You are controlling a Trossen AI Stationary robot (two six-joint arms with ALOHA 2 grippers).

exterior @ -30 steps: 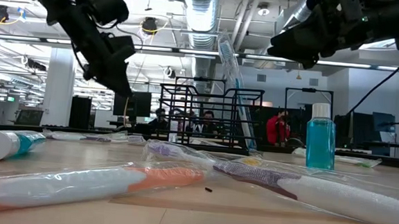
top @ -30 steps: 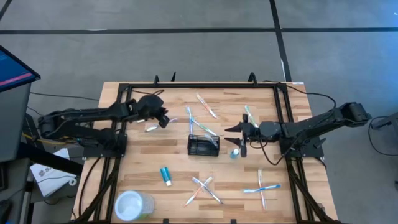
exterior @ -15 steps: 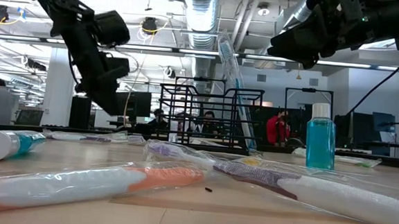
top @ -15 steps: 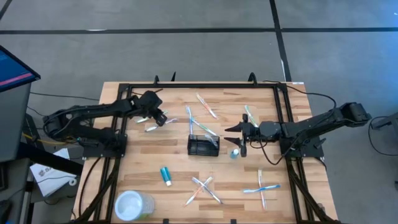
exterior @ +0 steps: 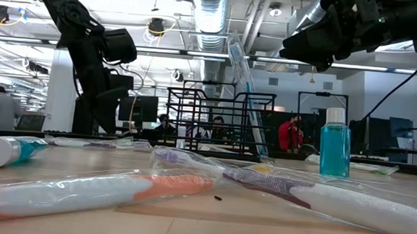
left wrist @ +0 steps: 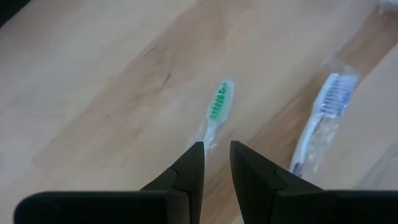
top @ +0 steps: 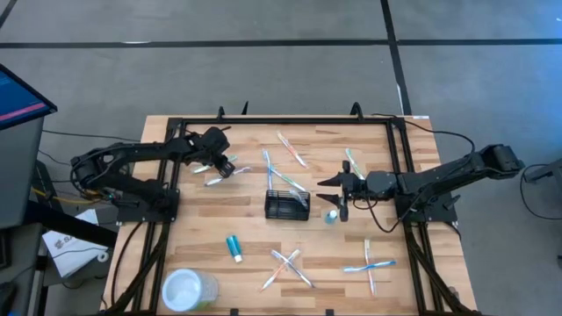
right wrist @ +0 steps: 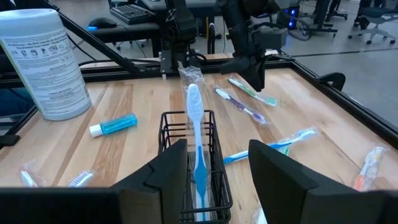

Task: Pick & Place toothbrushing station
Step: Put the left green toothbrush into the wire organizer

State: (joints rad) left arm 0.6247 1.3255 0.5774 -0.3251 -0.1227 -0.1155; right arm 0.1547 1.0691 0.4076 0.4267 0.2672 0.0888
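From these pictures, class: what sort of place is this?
Probably a robotics lab: two dark arms at a pale wooden table, exposed silver ceiling ducts, and workbenches with a keyboard behind.

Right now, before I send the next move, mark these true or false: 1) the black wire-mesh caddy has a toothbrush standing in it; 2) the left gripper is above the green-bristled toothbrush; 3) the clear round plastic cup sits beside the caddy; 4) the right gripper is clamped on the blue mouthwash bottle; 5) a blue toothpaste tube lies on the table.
1) True: a wrapped blue toothbrush stands in the black wire-mesh caddy.
2) True: the left gripper hangs over the green-bristled toothbrush, not gripping it.
3) False: the clear plastic cup is at the table's near left corner, far from the caddy.
4) False: the right gripper is open, the small blue mouthwash bottle standing free beside it.
5) True: the blue toothpaste tube lies between cup and caddy.
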